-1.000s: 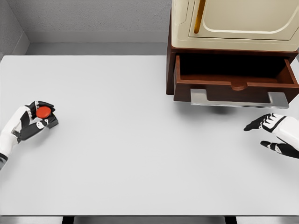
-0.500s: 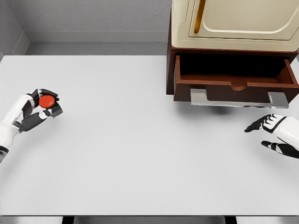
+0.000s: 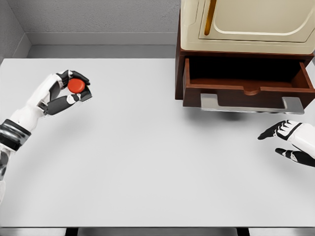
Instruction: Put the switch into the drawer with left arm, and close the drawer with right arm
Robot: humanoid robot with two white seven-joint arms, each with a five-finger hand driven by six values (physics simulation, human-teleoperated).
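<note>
The left hand (image 3: 66, 91) gripped the red switch (image 3: 76, 85) above the table (image 3: 147, 162); the right hand (image 3: 290, 142) rested with fingers spread, below the open drawer (image 3: 248, 88).

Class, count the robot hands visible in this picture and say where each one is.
2. The left hand is at the upper left, gripping the red switch. The right hand is at the right edge, open, below the drawer.

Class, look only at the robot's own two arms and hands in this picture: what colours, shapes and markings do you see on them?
Both arms are white. The left arm has a dark grey band at the wrist. The left robot hand has a white back with black finger segments and pale joints. The right robot hand is white with black fingers and short white stripes across the knuckles. No cables show.
</note>
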